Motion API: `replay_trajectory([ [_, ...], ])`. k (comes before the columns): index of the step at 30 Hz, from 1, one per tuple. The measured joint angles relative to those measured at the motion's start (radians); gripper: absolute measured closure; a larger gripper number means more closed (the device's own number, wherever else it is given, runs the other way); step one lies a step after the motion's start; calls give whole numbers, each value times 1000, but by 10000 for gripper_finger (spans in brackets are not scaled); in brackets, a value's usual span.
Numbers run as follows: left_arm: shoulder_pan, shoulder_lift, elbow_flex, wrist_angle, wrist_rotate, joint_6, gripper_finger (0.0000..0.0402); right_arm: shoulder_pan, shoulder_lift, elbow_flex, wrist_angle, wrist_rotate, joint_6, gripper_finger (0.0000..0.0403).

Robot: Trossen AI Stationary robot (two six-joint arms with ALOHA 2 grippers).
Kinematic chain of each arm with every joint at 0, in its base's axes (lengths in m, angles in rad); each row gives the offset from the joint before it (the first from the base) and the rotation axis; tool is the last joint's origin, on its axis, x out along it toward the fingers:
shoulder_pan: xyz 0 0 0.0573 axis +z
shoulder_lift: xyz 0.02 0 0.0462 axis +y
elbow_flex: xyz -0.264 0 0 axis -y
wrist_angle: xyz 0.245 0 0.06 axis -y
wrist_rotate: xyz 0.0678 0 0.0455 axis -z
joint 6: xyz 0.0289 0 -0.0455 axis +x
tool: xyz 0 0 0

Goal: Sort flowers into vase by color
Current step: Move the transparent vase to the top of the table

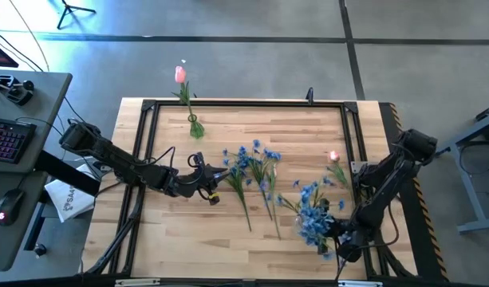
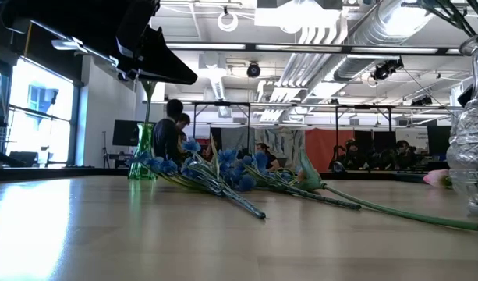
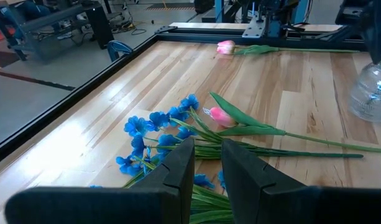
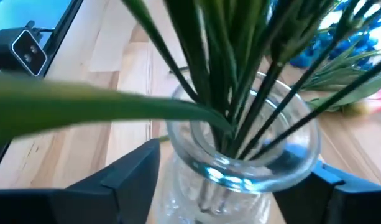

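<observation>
Several blue sprays (image 1: 254,166) lie flat on the table's middle, with one pink tulip (image 3: 221,116) among them. My left gripper (image 1: 218,178) hovers nearly closed beside their far-left end, raised clear in the low view (image 2: 157,58). A green vase (image 1: 195,126) at the far edge holds one pink tulip (image 1: 180,75). Another pink tulip (image 1: 333,157) lies on the table at the right. A clear glass vase (image 4: 240,158) near the right near corner holds blue sprays (image 1: 314,217). My right gripper (image 4: 234,186) is open, one finger on each side of this vase. My right gripper comes level at the clear vase's neck (image 4: 184,149) from the table's right. One finger (image 4: 131,171) stands on each side of the glass. I cannot tell whether either finger touches it. The vase stands upright on the table.
A black metal frame (image 1: 244,104) runs around the tabletop. Bare wood lies near the left edge (image 1: 160,239) and along the far side (image 1: 268,123). A desk with a keyboard and mouse (image 1: 9,139) stands left of the table. People sit in the room beyond (image 2: 172,133).
</observation>
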Motion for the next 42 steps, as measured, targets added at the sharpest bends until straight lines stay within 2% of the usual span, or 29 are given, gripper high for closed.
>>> replay_trajectory([
  [9, 0, 0, 0, 3, 0, 0, 335, -7, 7, 2, 1, 39, 1, 259],
  [14, 2, 0, 0, 10, -3, 3, 335, -68, 1, 3, -61, 48, 2, 262],
  [18, 3, 0, 0, 27, -3, 32, 335, -131, -40, -3, -179, 69, -20, 262],
  [21, 3, 0, 0, 29, -3, 44, 335, -171, -141, -87, -200, 91, -27, 262],
  [25, 3, 0, 0, 29, -3, 60, 335, -243, -363, -271, -119, 95, -13, 262],
  [29, 16, 0, 0, 30, -3, 62, 335, -362, -593, -416, 80, 44, -209, 262],
  [33, 37, 0, 0, 44, -4, 61, 335, -545, -760, -486, 251, -28, -441, 262],
  [39, 56, 0, 0, 84, -3, 62, 335, -882, -835, -504, 260, -157, -554, 262],
  [42, 61, 0, 0, 84, -3, 61, 335, -1036, -828, -506, 288, -293, -621, 262],
])
